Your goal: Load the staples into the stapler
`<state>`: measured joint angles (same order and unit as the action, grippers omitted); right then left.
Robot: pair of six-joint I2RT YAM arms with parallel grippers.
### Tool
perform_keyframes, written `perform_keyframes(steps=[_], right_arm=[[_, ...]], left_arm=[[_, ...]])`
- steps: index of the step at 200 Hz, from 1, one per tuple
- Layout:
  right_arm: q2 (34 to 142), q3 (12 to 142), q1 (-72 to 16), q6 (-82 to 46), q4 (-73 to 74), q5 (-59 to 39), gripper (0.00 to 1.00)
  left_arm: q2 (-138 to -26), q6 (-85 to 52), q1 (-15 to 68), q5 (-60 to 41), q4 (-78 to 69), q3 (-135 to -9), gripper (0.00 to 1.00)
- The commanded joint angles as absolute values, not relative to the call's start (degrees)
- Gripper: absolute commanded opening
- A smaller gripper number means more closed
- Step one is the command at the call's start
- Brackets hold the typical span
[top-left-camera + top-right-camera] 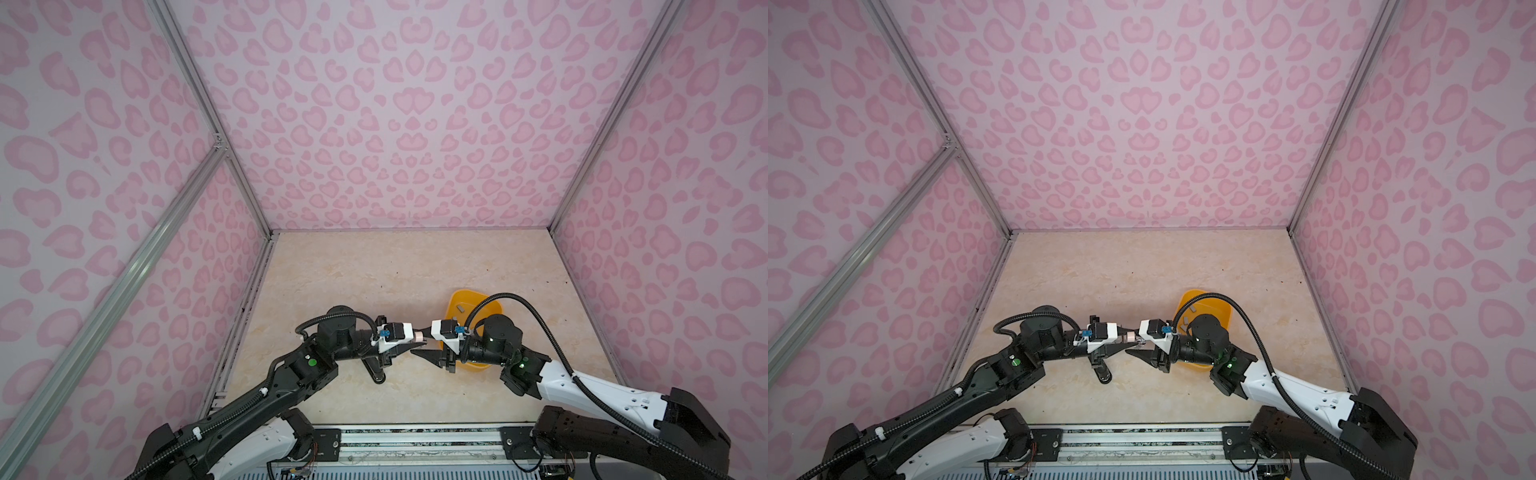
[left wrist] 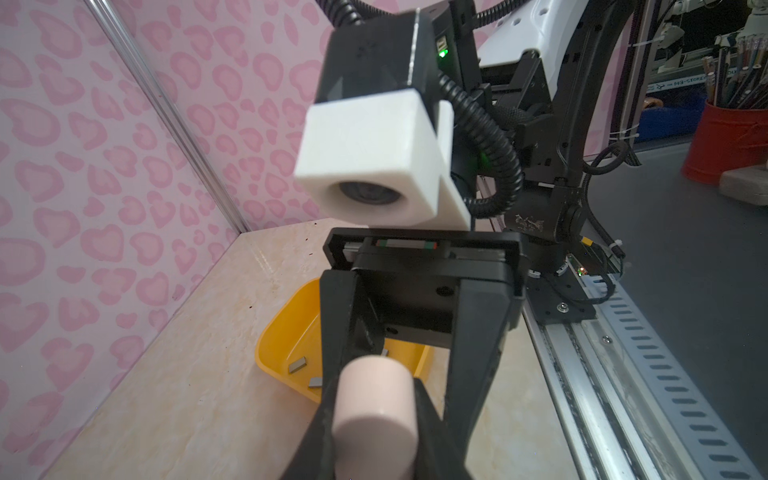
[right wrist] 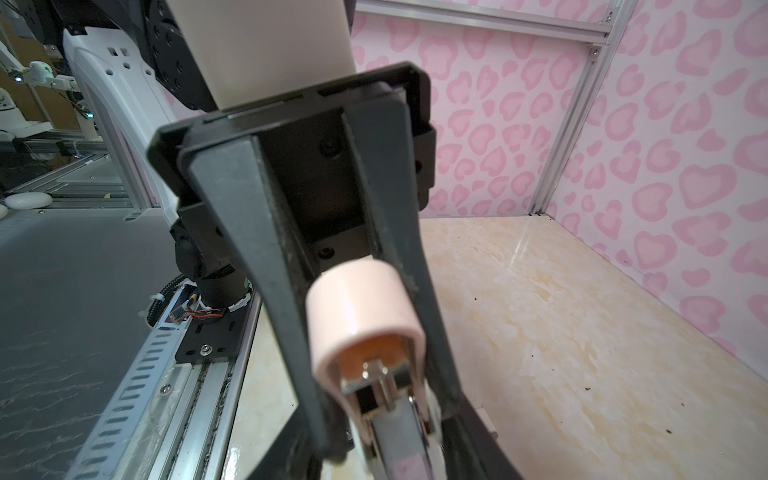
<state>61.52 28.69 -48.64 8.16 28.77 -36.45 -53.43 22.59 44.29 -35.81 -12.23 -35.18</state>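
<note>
at least three grey staples (image 2: 298, 365) down in the yellow tray (image 2: 277, 337), just below the right gripper (image 2: 397, 365), jaws parted at the pink stapler's (image 3: 361, 307) end. stapler pinched mid-air in the left gripper (image 1: 417, 341). bare tabletop (image 1: 395, 270) beyond, walls well apart.

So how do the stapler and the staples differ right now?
The stapler is pink, rounded and much larger; the staples are small flat grey strips. The stapler is held off the table in the shut left gripper; the staples lie loose in the orange tray. Shared: both show bare metal, the stapler at its open end.
</note>
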Motion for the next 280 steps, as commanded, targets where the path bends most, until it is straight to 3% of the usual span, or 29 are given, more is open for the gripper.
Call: perform_keyframes(steps=[1, 38, 60, 111, 135, 164, 198, 250, 252, 254, 257, 280], right_arm=[[61.7, 28.8, -48.7, 8.1, 28.4, -38.2, 0.43], [62.4, 29.1, -48.7, 7.9, 28.5, -37.7, 0.45], [62.8, 29.4, -48.6, 7.7, 28.4, -38.0, 0.41], [62.7, 29.6, -48.7, 7.9, 28.3, -38.5, 0.15], [62.9, 29.9, -48.7, 7.6, 28.2, -36.6, 0.09], [63.5, 31.0, -48.6, 4.5, 27.5, -30.8, 0.00], [65.1, 33.9, -48.6, -1.8, 24.6, -20.1, 0.00], [73.5, 43.6, -48.6, -9.7, 9.9, 2.8, 0.00], [73.8, 43.8, -48.6, -9.7, 9.6, 3.1, 0.00], [74.6, 44.5, -48.6, -9.9, 8.7, 4.0, 0.00], [75.4, 45.2, -48.6, -10.1, 7.8, 4.9, 0.00], [83.3, 52.0, -48.5, -12.6, -1.2, 8.7, 0.00]], left_arm=[[-53.1, 23.5, 44.2, -37.3, -14.0, -35.8, 0.04], [-53.5, 23.7, 44.2, -39.2, -13.7, -36.1, 0.04], [-53.8, 23.8, 44.2, -40.1, -13.6, -36.2, 0.04], [-54.0, 23.3, 44.2, -38.8, -14.1, -36.2, 0.04], [-52.7, 19.5, 44.2, -31.6, -17.9, -34.6, 0.26], [-48.9, 16.9, 44.3, -19.1, -22.6, -30.8, 0.44], [-45.5, 13.9, 44.2, -5.3, -25.7, -27.8, 0.48], [-43.2, 7.7, 44.3, 14.0, -24.6, -27.1, 0.69], [-43.2, 7.4, 44.2, 14.4, -24.3, -27.3, 0.73], [-43.3, 7.2, 44.2, 14.7, -24.0, -27.6, 0.88], [-43.4, 7.0, 44.2, 14.9, -23.4, -28.0, 1.00], [-44.0, 7.5, 44.3, 14.6, -20.0, -30.6, 0.98]])
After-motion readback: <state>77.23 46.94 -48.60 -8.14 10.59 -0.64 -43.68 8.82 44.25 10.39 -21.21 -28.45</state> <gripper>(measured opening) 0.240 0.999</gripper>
